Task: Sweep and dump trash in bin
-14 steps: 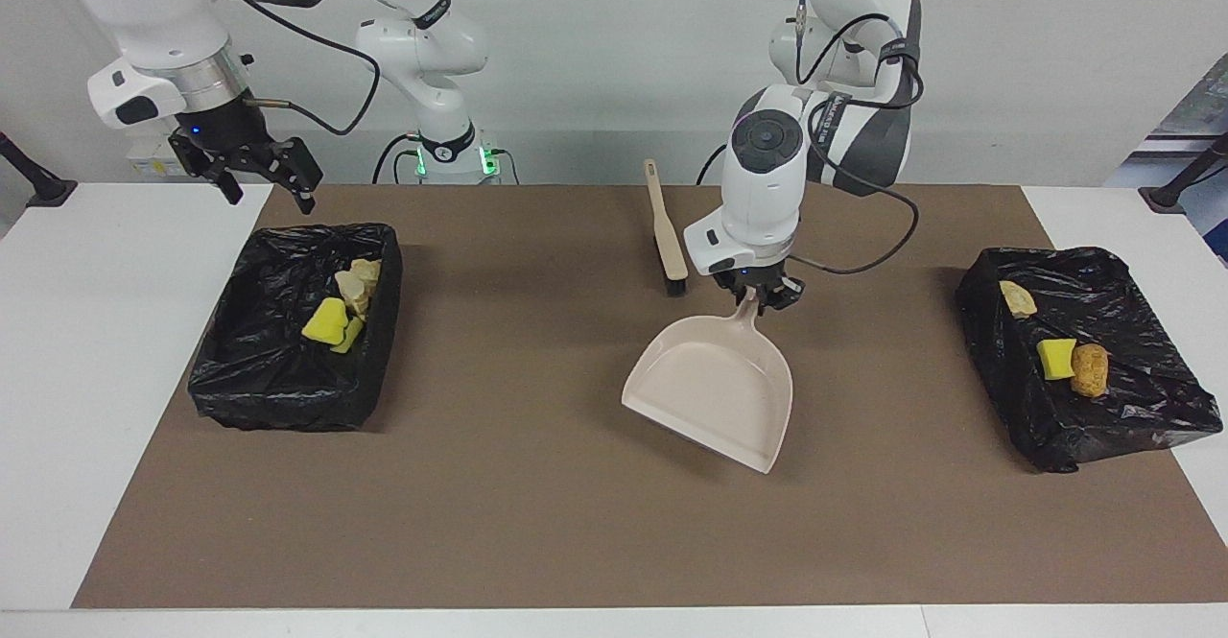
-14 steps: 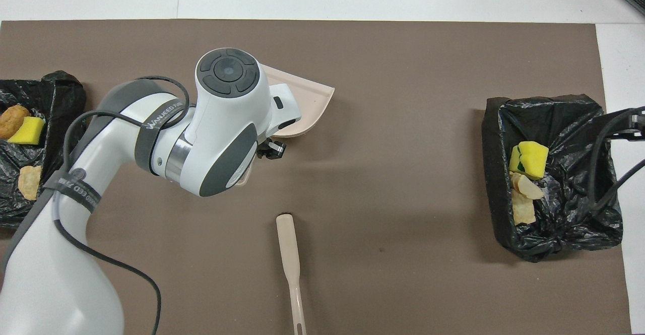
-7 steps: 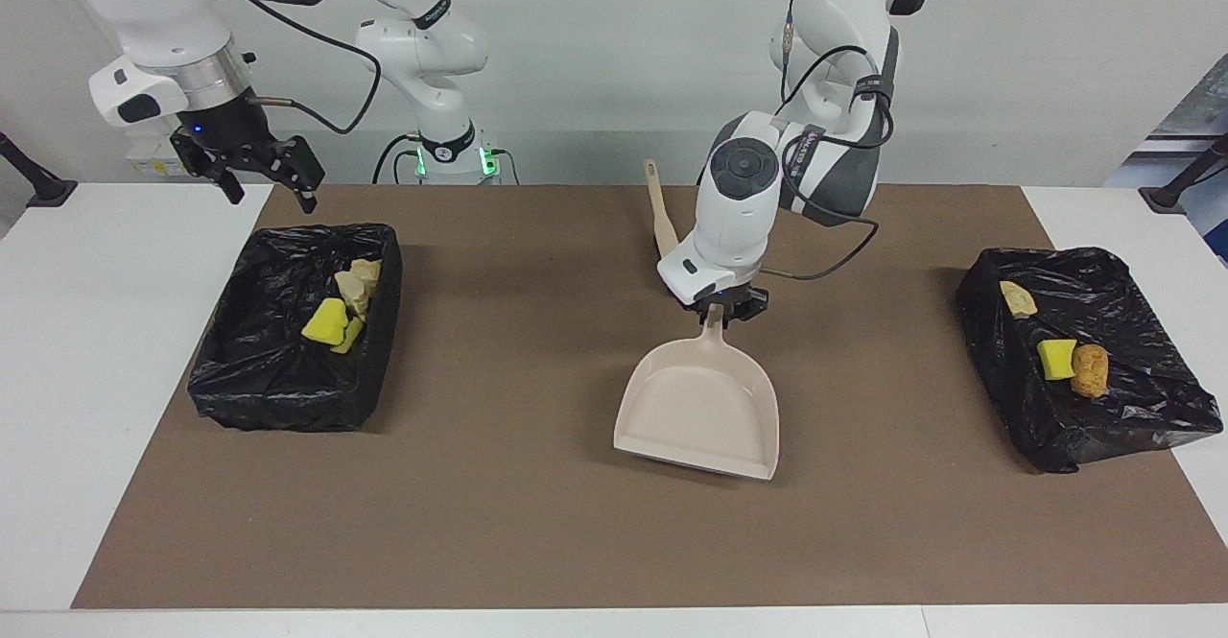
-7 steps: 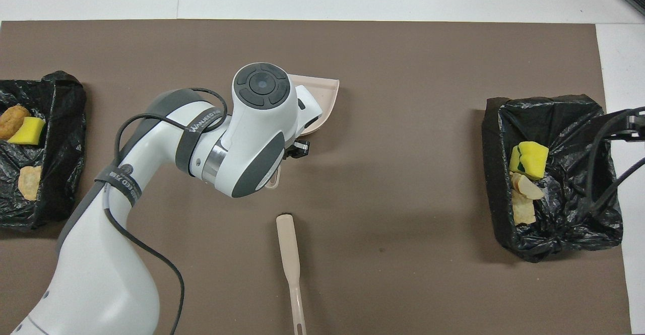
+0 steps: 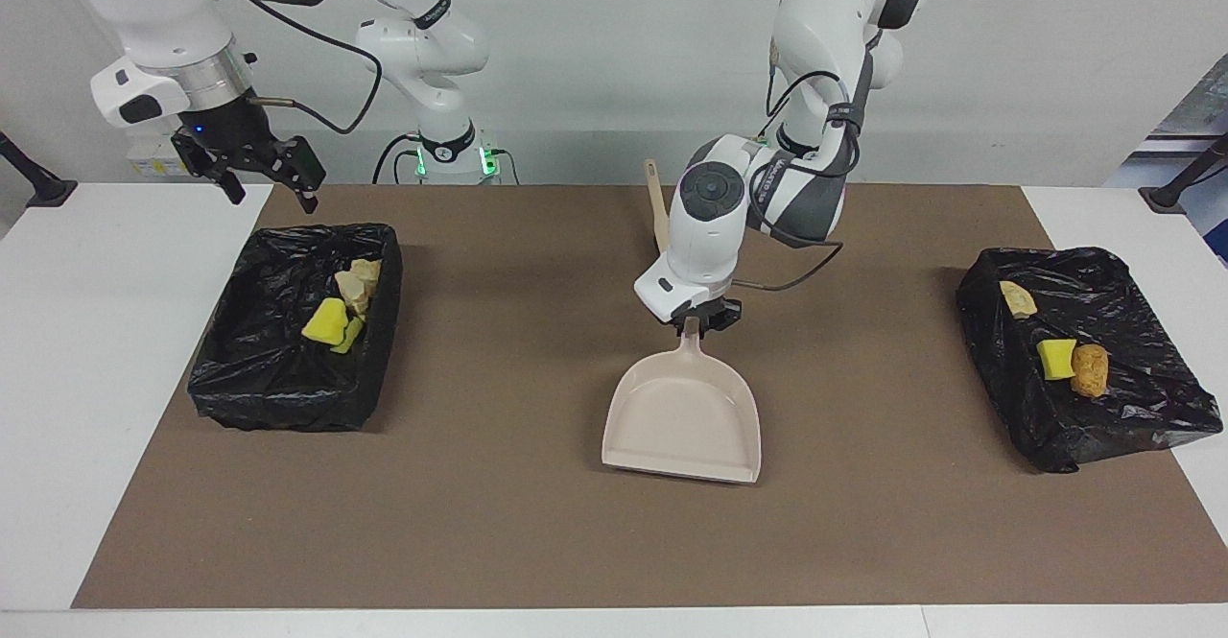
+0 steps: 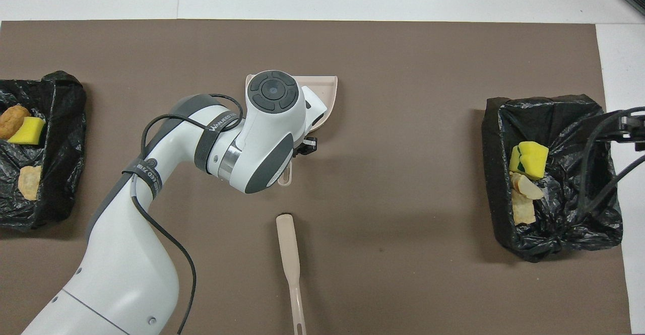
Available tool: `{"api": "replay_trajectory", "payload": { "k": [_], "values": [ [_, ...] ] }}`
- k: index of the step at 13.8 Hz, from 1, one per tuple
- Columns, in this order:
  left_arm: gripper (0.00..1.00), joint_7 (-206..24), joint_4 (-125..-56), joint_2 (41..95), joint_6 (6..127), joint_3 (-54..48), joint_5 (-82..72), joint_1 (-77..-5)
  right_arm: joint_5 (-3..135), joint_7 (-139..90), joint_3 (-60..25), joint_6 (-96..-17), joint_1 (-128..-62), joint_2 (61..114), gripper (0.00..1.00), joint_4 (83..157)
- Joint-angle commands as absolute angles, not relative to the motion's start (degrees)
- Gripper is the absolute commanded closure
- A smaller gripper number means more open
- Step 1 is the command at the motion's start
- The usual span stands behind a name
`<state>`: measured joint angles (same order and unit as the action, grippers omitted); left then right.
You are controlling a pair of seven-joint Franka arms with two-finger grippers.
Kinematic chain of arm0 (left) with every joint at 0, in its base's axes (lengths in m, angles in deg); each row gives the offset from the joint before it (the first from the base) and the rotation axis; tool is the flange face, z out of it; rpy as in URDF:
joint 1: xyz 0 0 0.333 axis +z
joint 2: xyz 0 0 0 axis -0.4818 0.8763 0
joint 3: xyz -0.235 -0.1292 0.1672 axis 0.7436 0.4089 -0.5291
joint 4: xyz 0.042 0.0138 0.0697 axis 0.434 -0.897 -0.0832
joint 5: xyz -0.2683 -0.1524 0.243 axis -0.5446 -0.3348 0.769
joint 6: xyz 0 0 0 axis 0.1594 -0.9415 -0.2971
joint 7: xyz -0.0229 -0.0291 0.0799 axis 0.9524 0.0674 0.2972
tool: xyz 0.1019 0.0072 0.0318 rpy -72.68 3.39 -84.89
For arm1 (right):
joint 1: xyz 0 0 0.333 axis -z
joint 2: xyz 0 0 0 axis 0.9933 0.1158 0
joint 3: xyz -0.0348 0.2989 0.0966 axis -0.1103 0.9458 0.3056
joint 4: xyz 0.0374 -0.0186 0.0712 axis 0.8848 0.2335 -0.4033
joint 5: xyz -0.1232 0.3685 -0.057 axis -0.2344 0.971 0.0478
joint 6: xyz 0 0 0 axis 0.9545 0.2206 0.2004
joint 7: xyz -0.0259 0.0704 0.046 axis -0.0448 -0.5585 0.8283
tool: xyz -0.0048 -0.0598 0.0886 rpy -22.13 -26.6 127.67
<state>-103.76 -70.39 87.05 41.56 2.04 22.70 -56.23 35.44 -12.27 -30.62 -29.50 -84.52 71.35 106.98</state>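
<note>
Trash (image 5: 333,319) pieces, yellow sponge wedges and bread bits, are all lying inside two black-lined bins: one bin (image 5: 288,379) at the right arm's end, the other bin (image 5: 1113,408) at the left arm's end, so you are probably finishing. Your left gripper (image 5: 703,319) is clenching the handle of the beige dustpan (image 5: 683,417), holding it empty near the mat's (image 5: 499,523) middle. Your right gripper (image 5: 257,176) is waiting with fingers spread, beside its bin. Your brush (image 6: 288,247) is lying nearer the robots.

dustpan (image 5: 683,414): you see plain beige
bins (image 5: 297,326): your liners are black
trash (image 5: 324,321): yellow, golden-brown
mat (image 5: 499,523): brown
</note>
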Motion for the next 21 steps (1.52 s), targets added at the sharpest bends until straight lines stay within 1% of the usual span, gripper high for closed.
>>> {"api": "replay_trajectory", "payload": {
  "k": [1, 2, 3, 4, 6, 10, 14, 16, 18, 21],
  "values": [
    [0.59, -104.69, -68.93, 87.5, 42.04, 1.14, 20.57, -56.67, 36.18, -12.49, -30.16, -29.49, -84.05, 70.45, 0.0, 108.1],
    [0.29, -104.78, -69.19, 87.24, 42.12, 1.05, 20.13, -56.49, 36.09, -12.4, -30.07, -29.66, -84.05, 70.36, 0.0, 108.1],
    [0.14, -104.52, -69.8, 86.71, 42.3, 1.05, 20.12, -56.58, 36.09, -12.22, -30.16, -29.32, -84.05, 70.45, 0.0, 108.1],
    [0.05, -104.08, -69.89, 85.84, 42.13, 0.97, 20.12, -56.4, 36.18, -12.05, -30.16, -29.31, -84.05, 70.36, 0.0, 108.1],
    [0.0, -103.55, -70.16, 83.64, 41.95, 0.53, 20.21, -56.14, 36.18, -12.05, -30.16, -29.23, -84.05, 70.36, 0.0, 108.1],
    [0.0, -95.4, -71.83, 76.27, 37.57, 0.44, 20.12, -50.97, 36.18, -12.05, -30.16, -29.05, -84.05, 70.36, 0.0, 108.1],
    [0.0, -85.38, -71.74, 67.48, 29.84, 0.61, 19.95, -44.29, 36.0, -12.14, -30.07, -29.14, -84.05, 70.45, 0.0, 107.92],
    [0.0, -83.78, -71.65, 64.4, 26.94, 0.44, 19.69, -42.08, 36.18, -12.05, -30.16, -29.22, -83.96, 70.45, 0.0, 107.83],
    [0.0, -81.77, -71.21, 63.77, 24.82, 0.0, 18.38, -39.02, 36.61, -12.13, -30.07, -29.22, -84.05, 70.54, 0.0, 107.83],
    [0.0, -75.79, -71.3, 60.62, 23.67, -0.09, 16.17, -34.62, 36.79, -12.13, -30.07, -29.4, -83.97, 70.54, 0.0, 107.75]
  ]
}}
